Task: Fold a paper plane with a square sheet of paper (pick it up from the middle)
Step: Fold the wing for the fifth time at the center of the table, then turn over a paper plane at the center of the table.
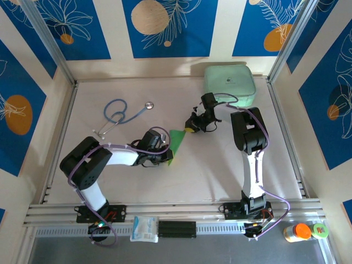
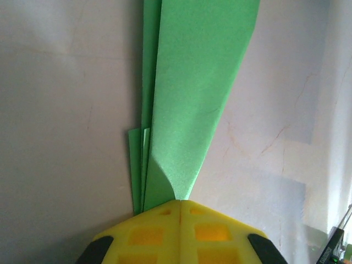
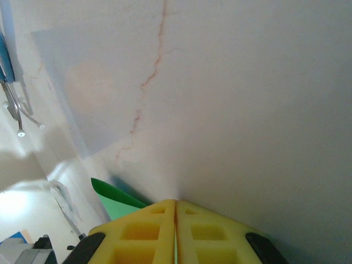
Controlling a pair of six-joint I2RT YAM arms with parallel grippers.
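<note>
Left pincer [image 2: 180, 204] pinches one end of the paper plane [image 2: 192, 93]

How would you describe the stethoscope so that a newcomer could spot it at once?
On the table, look far left, beyond the left arm. The stethoscope lies there: blue looped tubing and a round metal disc, unlike the green paper or mint case.

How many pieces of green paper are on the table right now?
1. The folded green paper is mid-table between the two arms, its narrow end pinched in the left gripper. No other sheet shows, though one could be hidden under an arm.
</note>
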